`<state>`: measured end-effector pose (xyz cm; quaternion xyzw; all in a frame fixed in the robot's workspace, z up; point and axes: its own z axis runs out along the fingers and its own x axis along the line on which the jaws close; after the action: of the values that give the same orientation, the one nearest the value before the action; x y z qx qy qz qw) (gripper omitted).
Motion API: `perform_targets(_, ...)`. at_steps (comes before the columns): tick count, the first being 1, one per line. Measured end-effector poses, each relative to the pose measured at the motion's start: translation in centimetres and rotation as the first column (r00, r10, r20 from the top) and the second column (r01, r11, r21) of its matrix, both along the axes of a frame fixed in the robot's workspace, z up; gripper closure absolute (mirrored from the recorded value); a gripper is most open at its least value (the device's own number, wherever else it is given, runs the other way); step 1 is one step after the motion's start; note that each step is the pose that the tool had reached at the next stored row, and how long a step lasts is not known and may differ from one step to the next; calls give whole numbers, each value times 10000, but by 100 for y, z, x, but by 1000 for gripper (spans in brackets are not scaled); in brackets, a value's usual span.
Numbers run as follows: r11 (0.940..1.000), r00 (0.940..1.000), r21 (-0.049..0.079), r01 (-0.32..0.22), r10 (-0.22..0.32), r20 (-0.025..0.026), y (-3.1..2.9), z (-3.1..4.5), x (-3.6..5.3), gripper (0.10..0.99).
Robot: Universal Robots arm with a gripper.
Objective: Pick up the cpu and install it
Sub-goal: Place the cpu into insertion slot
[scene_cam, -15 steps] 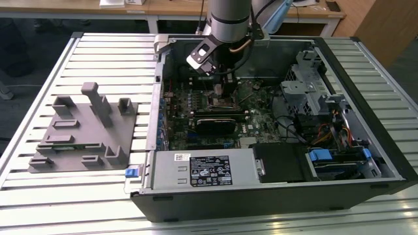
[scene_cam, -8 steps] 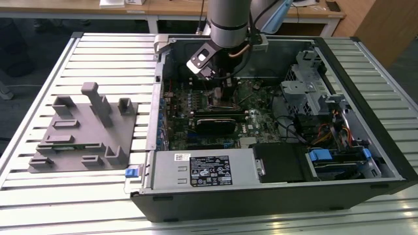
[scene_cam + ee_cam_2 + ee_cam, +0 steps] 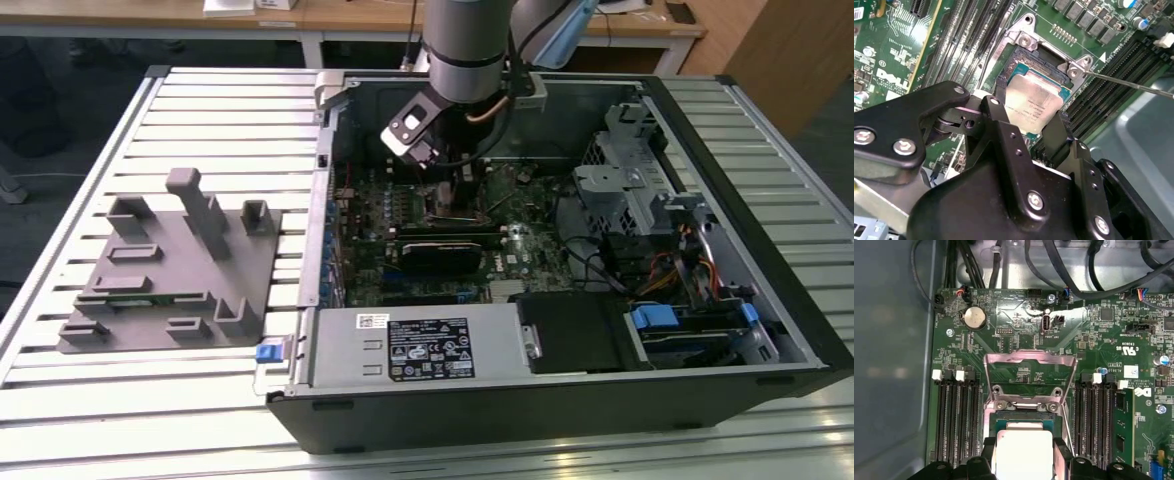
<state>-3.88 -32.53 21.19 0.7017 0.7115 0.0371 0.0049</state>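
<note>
The gripper (image 3: 1029,116) clamps the cpu (image 3: 1038,100) between its fingers over the open socket (image 3: 1026,40); small print marks the lid

A pale, slatted metal table (image 3: 214,110) carries two things. A grey moulded tray (image 3: 174,290) lies flat toward the exterior view's left. Just beside it, an open black computer case (image 3: 534,410) lies on its side.

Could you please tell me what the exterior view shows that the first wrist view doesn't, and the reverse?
Exterior view: the grey tray beside the open computer case, and the arm. First wrist view: the round coin battery and raised socket load plate, with the cpu in the end effector. Both: the green motherboard.
</note>
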Motion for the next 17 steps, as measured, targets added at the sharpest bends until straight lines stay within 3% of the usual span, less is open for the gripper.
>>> perform_targets(17,9997,9997,-1,225,-225,0,-2,-135,-18,545)
